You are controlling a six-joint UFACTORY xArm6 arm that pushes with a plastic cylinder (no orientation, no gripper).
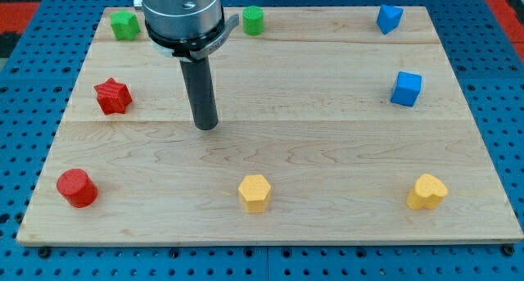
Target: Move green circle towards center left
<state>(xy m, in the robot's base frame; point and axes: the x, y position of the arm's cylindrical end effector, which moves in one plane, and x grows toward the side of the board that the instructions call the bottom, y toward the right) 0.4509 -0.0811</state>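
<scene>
The green circle (253, 20), a short green cylinder, stands near the board's top edge, a little left of the middle. My tip (205, 126) rests on the wooden board (311, 142) left of centre, well below and to the left of the green circle, apart from every block. A red star (112, 96) lies at the view's left, to the left of my tip. A green star-like block (124, 24) sits at the top left corner.
A red cylinder (76, 188) sits at the bottom left. A yellow hexagon (255, 192) is at bottom centre and a yellow heart (426, 191) at bottom right. A blue cube (405, 88) and a blue angular block (389, 18) are on the right.
</scene>
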